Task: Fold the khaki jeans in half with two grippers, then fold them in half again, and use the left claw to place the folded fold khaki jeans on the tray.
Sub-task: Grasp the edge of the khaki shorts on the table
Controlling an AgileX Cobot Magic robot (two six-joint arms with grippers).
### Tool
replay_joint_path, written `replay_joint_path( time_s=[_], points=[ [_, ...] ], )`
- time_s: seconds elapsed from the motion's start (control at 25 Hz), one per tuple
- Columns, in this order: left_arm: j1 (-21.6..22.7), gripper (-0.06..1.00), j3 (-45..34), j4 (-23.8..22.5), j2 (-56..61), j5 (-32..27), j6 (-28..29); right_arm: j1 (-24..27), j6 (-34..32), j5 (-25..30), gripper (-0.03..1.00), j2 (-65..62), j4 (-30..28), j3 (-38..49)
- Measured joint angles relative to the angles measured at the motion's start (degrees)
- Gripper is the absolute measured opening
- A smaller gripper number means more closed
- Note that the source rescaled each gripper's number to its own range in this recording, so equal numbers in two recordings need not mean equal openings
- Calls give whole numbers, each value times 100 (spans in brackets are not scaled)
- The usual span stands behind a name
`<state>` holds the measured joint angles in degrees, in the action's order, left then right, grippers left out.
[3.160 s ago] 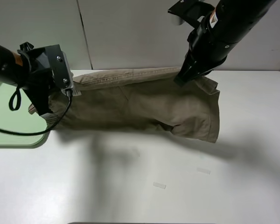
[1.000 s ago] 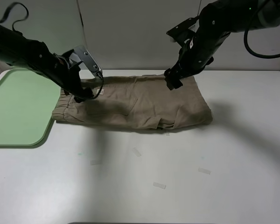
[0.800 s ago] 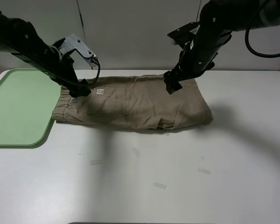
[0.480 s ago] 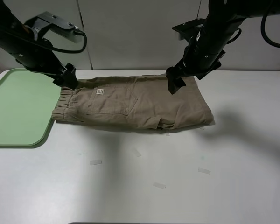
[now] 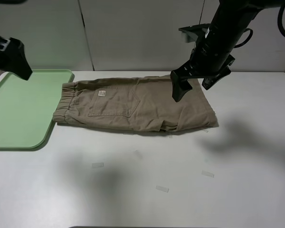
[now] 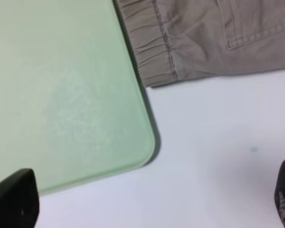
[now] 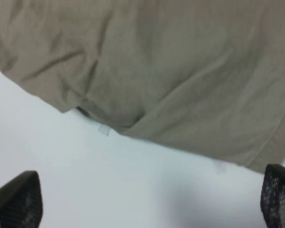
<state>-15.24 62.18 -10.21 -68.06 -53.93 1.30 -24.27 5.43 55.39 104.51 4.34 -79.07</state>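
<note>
The khaki jeans (image 5: 133, 102) lie folded once, flat on the white table, with the gathered waistband (image 6: 152, 52) beside the tray's rim. The pale-green tray (image 5: 19, 114) sits at the left with nothing on it. My left gripper (image 5: 14, 59) hangs above the tray's near corner, well clear of the cloth. In the left wrist view the left gripper (image 6: 149, 199) is open and holds nothing, over the tray's near corner (image 6: 142, 142). My right gripper (image 5: 194, 86) hovers open just above the jeans' leg end. The right wrist view shows the right gripper (image 7: 147, 199) spread wide over the folded edge (image 7: 133, 95).
Small scraps of clear tape (image 5: 162, 188) lie on the table (image 5: 142, 199) in front of the jeans, with another scrap (image 7: 103, 129) close to the cloth edge. A white wall stands right behind the table.
My left gripper has let go at the waistband and pulled up and left over the tray. The right gripper has let go of the leg end. The jeans lie still.
</note>
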Motion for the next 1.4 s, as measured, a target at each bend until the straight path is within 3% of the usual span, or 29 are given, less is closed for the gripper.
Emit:
replay_joint_path(
  time_s=[0.4,0.8,1.08,1.4],
  points=[
    [0,99,-1062,7,2959,-661,4,0,0,55,100,0,10,0],
    [0,98,-2272,460,5649,-854,4,0,0,55,100,0,119,0],
    [0,98,-3212,914,6324,-892,17,0,0,55,100,0,138,0],
    [0,97,-3397,1021,6334,-711,39,0,0,55,100,0,143,0]
  ],
)
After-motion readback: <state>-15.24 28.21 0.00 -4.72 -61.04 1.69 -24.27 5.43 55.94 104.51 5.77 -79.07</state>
